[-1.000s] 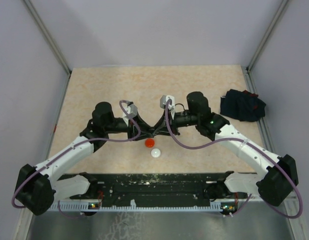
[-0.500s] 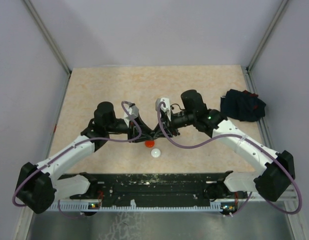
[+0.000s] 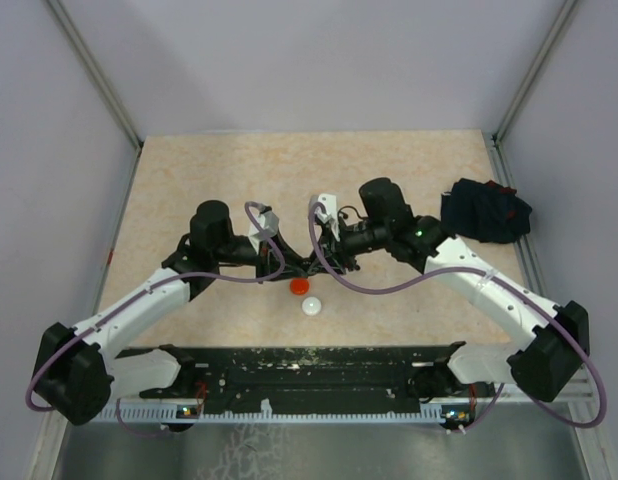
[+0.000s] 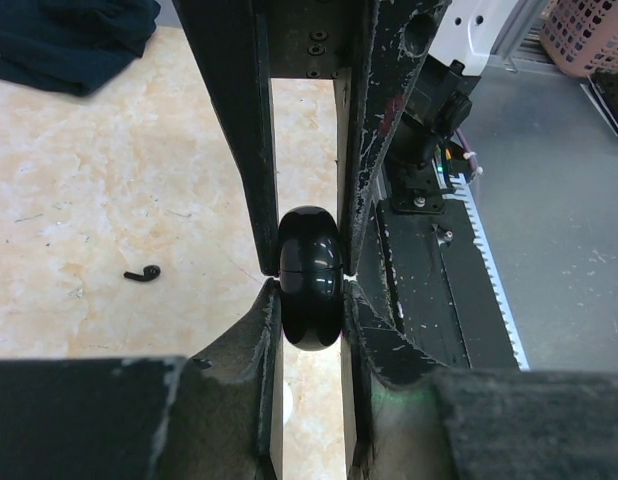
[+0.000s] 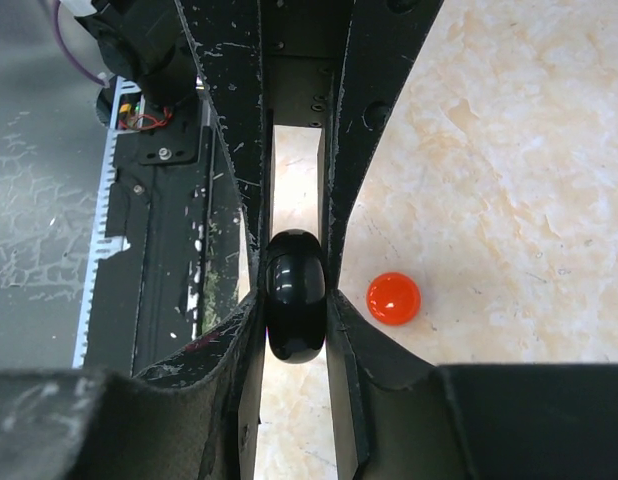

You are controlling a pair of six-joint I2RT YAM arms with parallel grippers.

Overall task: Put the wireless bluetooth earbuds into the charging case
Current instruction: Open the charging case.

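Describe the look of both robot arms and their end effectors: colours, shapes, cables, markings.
The left arm and right arm have white link shells, black joints and a looping purple cable each. The left end effector and right end effector each have two flat black fingers, scuffed pale.

Pale lilac walls [image 3: 309, 60] enclose a beige, seemingly marbled tabletop [image 3: 389, 170].

There are no words, numbers, labels or signs that can be read in any of these pictures
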